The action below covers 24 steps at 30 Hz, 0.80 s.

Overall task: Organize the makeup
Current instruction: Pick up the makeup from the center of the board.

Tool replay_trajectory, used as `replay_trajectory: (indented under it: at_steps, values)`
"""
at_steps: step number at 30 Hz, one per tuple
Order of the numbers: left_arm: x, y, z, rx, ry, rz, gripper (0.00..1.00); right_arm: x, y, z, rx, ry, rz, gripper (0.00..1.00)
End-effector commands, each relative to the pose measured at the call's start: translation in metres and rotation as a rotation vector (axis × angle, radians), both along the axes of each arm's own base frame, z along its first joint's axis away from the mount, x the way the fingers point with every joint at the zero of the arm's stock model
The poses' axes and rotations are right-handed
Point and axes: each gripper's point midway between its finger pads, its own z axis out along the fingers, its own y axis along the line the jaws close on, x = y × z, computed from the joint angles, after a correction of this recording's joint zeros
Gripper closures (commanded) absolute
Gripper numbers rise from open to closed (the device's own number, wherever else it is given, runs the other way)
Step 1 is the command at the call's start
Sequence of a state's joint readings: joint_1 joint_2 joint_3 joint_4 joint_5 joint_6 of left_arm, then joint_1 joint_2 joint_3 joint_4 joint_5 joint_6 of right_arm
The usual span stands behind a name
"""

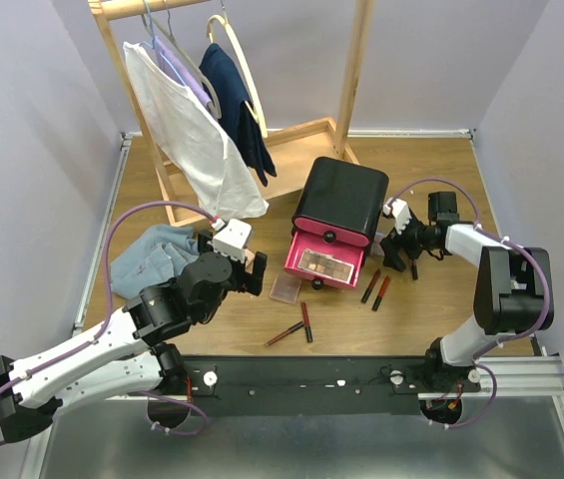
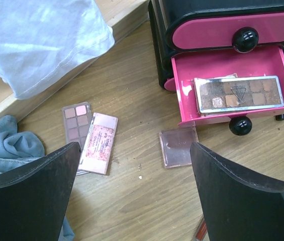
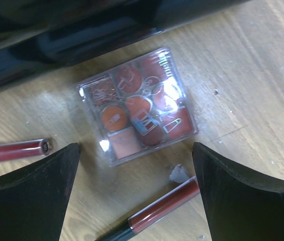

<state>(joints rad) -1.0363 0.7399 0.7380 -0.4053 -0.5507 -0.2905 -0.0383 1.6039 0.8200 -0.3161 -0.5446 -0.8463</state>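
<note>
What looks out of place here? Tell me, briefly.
One pink drawer hangs open with one palette inside. Two palettes lie overlapped and askew by the blue cloth, and lip tubes lie scattered on the table.

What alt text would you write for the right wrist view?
A square clear case of red and orange pans lies on the wooden table, ahead of the open right gripper. Two red lip tubes lie nearby; a black box fills the top edge.
</note>
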Motion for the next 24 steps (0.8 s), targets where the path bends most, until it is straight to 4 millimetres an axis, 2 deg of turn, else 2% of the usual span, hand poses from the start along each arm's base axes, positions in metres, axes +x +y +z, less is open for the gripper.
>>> replay_trajectory:
  at_steps: [1, 7, 11, 13, 17, 22, 24]
  values:
    - [0.000, 0.011, 0.000, -0.019, -0.005, 0.050, 0.01, 0.019, -0.003, 0.003, -0.051, -0.047, -0.013, 0.00]
    - [0.000, 0.013, -0.001, -0.025, -0.008, 0.059, 0.01, 0.028, 0.007, 0.014, 0.000, -0.086, 0.029, 0.00]
    - [-0.001, 0.014, -0.002, -0.026, -0.001, 0.058, 0.01, 0.029, 0.016, 0.018, -0.010, -0.168, 0.191, 0.00]
    - [-0.002, 0.014, -0.002, -0.026, 0.001, 0.058, 0.01, 0.024, 0.017, 0.013, -0.027, -0.164, 0.267, 0.00]
    - [-0.003, 0.017, -0.003, -0.025, 0.004, 0.062, 0.01, 0.029, 0.020, 0.012, -0.039, -0.185, 0.380, 0.00]
    - [-0.005, 0.020, -0.002, -0.041, 0.008, 0.072, 0.01, 0.036, 0.021, 0.008, -0.034, -0.147, 0.402, 0.00]
    - [-0.005, 0.022, -0.002, -0.042, 0.009, 0.079, 0.01, 0.031, 0.020, 0.002, -0.035, -0.113, 0.408, 0.00]
